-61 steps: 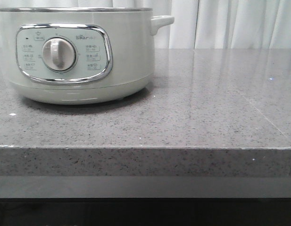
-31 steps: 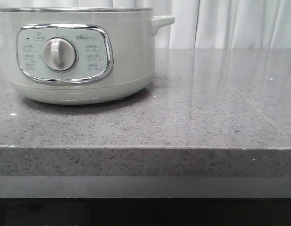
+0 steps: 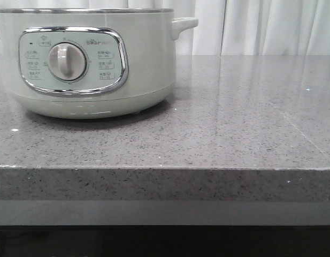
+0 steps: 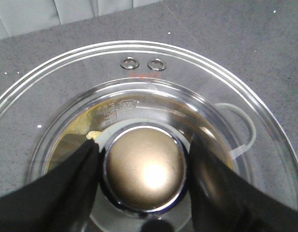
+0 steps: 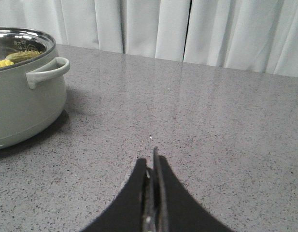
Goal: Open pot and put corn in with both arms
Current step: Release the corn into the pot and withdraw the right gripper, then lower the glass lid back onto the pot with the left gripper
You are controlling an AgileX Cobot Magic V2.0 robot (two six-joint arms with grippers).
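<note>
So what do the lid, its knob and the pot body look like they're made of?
The lid looks like clear glass: the counter shows through it, and its rim glints. The knob, between the left end effector fingers, seems to be polished metal, with a mirror-like highlight. The pot body has a smooth, pale grey-green finish, either enamel or plastic; I can't tell which.
</note>
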